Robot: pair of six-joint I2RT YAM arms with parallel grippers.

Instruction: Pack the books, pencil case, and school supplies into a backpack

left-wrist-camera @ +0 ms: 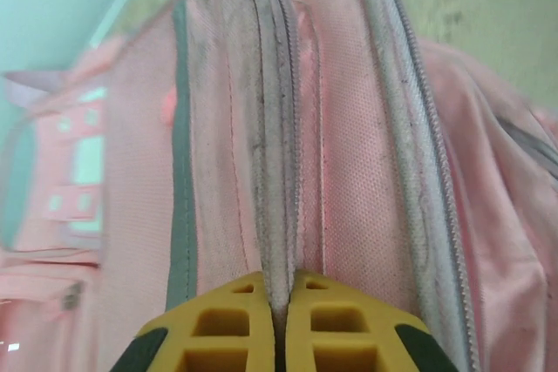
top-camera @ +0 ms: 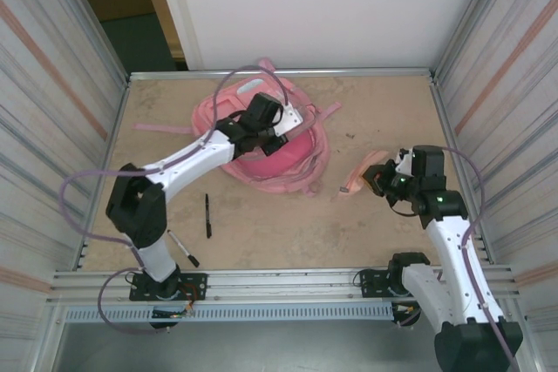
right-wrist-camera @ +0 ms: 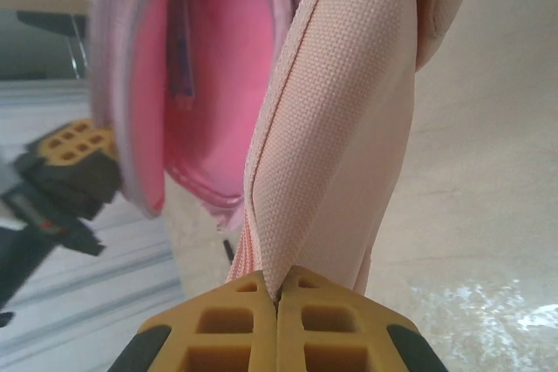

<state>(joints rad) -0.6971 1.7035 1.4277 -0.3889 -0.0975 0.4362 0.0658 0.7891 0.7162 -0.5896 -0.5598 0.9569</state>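
Top external view: the big pink school backpack (top-camera: 298,163) lies in the middle of the brown table (top-camera: 288,233), toward the back. The left gripper (top-camera: 272,137) is on top of it. In the left wrist view its yellow fingers (left-wrist-camera: 227,333) are pinched tight on the backpack's zip edge. The right gripper (top-camera: 378,179) is squeezed on one end of the small soft pale-pink pencil case (top-camera: 357,172), which sits just right of the backpack. One thin black pen (top-camera: 207,215) and a white pen with a black end (top-camera: 185,250) lie near the left arm.
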